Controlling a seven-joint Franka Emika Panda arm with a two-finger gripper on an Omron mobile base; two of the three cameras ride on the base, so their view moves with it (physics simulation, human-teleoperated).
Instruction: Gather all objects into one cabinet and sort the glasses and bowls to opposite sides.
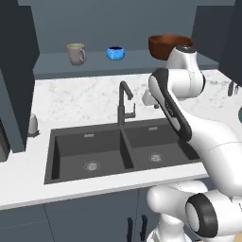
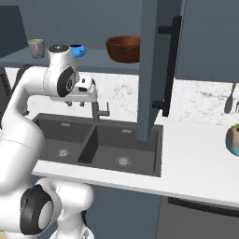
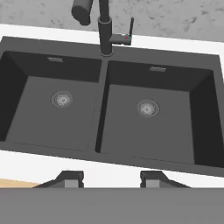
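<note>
While pincer [image 3: 111, 177] gapes empty, sink [image 3: 103, 94] rim below

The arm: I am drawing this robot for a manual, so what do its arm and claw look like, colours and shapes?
The arm is glossy white, built of rounded, tube-like segments with dark grey to black bands and round caps at the joints. No loose cables show. The claw ends in two small dark grey finger tips with paler grey pads, seen in the hand view. I cannot make out any lettering or logos.
</note>
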